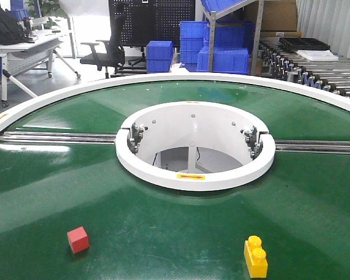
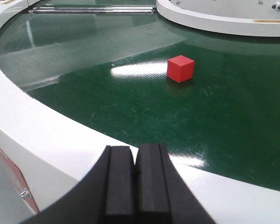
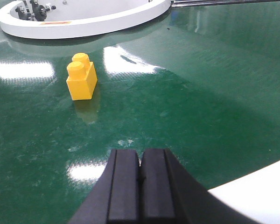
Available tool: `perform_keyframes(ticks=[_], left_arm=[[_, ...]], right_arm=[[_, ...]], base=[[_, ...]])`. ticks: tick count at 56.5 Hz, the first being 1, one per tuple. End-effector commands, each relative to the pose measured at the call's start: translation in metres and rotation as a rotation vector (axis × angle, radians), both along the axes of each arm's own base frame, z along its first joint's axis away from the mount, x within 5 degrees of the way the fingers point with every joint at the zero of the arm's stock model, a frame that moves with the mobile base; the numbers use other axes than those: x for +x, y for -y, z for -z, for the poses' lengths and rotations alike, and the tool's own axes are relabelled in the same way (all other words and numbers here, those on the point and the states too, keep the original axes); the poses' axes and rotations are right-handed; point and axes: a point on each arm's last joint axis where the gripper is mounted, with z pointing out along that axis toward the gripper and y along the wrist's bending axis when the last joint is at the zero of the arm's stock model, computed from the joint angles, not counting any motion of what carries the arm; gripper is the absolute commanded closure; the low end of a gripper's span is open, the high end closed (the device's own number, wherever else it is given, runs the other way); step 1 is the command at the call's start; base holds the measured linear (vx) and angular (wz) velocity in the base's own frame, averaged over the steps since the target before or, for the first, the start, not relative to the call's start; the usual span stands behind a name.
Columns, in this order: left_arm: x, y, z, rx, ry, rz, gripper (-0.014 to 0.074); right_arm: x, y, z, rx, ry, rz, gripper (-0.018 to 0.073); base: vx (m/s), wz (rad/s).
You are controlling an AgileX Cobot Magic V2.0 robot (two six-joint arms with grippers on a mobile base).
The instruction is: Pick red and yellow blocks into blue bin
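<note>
Since neither block is lifted yet, both lie loose on the glossy dark-green conveyor belt [image 1: 163, 230], on the near side of the raised, smooth white central ring [image 1: 163, 175]. The small matte red plastic cube [image 1: 78, 239] sits to the ring's near left, and the shiny yellow plastic toy brick with two round studs [image 1: 255, 256] to its near right, well apart. The left gripper [image 2: 135, 175] hangs over the curved white outer rim [image 2: 60, 140], beyond the cube from the ring, its flat black pads pressed together on nothing. The right gripper [image 3: 140, 179] is likewise clenched and empty, facing the brick. Each arm seems stationed for its nearer block. The wide blue bin shows nowhere on the visible belt.
</note>
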Motion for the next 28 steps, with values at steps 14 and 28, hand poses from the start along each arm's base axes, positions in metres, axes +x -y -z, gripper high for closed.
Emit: perform_keyframes(ticks=[14, 28], left_arm=[[0.0000, 0.0009, -0.0170, -0.007, 0.125, 0.013, 0.0603], [0.0000, 0.0009, -0.0170, -0.007, 0.125, 0.013, 0.0603]], right_arm=[[0.0017, 0.0001, -0.0060, -0.011, 0.086, -0.001, 0.0566], [0.0015, 0.0004, -0.0053, -0.025, 0.079, -0.002, 0.0566]], base=[[0.00, 0.00], [0.00, 0.00]])
